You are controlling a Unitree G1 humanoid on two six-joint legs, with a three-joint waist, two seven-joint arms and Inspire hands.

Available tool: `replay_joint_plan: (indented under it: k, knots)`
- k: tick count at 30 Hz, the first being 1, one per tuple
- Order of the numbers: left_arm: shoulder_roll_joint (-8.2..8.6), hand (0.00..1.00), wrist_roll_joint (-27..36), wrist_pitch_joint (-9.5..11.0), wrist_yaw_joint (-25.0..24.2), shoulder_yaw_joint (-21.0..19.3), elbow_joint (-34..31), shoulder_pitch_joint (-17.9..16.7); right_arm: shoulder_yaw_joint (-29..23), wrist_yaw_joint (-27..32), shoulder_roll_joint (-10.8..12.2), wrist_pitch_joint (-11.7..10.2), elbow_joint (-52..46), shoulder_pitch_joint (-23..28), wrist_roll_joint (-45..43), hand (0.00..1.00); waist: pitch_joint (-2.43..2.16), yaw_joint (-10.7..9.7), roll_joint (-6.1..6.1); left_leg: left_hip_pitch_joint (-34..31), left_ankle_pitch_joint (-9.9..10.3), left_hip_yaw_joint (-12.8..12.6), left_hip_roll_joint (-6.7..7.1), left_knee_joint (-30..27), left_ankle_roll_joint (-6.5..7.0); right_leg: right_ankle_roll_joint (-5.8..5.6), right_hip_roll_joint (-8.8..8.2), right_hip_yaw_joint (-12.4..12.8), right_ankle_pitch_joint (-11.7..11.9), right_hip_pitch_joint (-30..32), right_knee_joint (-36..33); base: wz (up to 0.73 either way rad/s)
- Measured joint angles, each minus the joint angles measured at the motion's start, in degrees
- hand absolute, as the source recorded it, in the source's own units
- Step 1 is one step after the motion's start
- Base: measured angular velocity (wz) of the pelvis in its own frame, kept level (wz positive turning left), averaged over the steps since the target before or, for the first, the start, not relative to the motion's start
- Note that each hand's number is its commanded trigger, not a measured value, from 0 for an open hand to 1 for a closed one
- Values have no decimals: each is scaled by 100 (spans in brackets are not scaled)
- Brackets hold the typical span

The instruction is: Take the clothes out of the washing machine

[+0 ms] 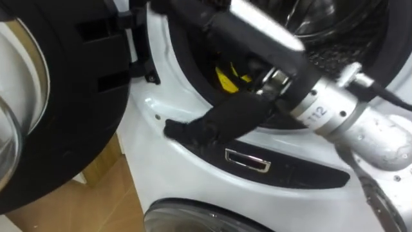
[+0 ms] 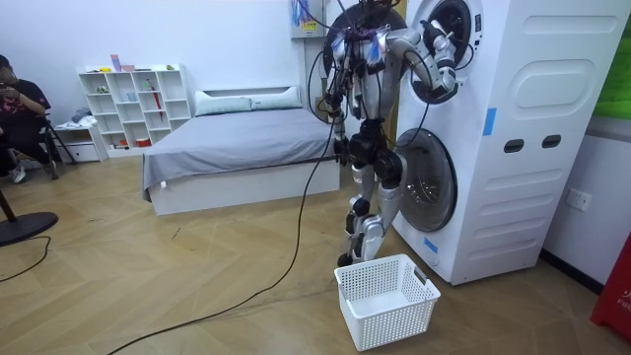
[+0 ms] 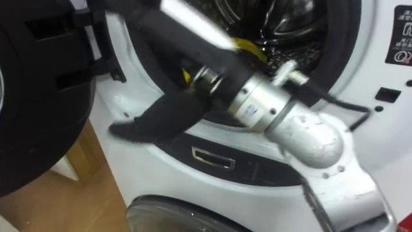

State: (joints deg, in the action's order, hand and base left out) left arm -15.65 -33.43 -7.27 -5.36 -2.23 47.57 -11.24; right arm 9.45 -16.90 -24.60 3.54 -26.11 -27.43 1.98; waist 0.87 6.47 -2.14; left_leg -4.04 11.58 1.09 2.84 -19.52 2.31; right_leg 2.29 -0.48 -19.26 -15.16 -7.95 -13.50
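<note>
Left eye view: right hand [image 1: 254,55] is reaching across the drum mouth [image 1: 322,22] of the washing machine [image 2: 493,148]. It is showing as a dark blur past the silver wrist, and it is open, not gripping. Black finger of the right hand is showing in front of the drum mouth's lower rim, upper end meeting the wrist, tip in front of the white panel just below the rim. Yellow garment [image 1: 228,78] is sitting inside the drum mouth, mostly hidden behind the arm. Open door [image 1: 64,96] is standing left of the drum mouth, cut off at the frame edge. Second round door [image 1: 193,219] is showing below the drum mouth, cut off at the bottom. Room view: robot is standing at the machine front, arm raised to the drum mouth. White basket [image 2: 386,299] is sitting on the floor well below the drum mouth, near the robot's feet.
</note>
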Motion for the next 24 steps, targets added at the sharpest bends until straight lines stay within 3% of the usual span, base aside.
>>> replay_joint_plan:
  k: [5,10,18,24]
  knots:
    - [240,0,10,-43,3,-226,188,28,-474,821,-22,-25,-52,102,-1167,0,-31,-167,75,-1,66,-138,2,-17,82,44,-21,145,32,-8,62,-15]
    - [250,0,11,-105,5,-225,200,95,-527,1098,-31,-28,-19,225,-1318,0,-79,-299,40,20,76,-186,4,-12,127,-21,-22,181,92,-31,87,-1]
    - [249,0,18,-120,5,-223,372,165,-533,1359,-33,-24,58,278,-1542,0,-95,-423,13,23,68,-181,57,15,208,-68,-52,199,125,-30,90,2]
    - [249,0,15,-124,5,-223,381,219,-532,1365,-33,6,81,301,-1613,0,-93,-444,9,58,70,-194,67,19,229,-90,-50,354,139,-45,91,-1]
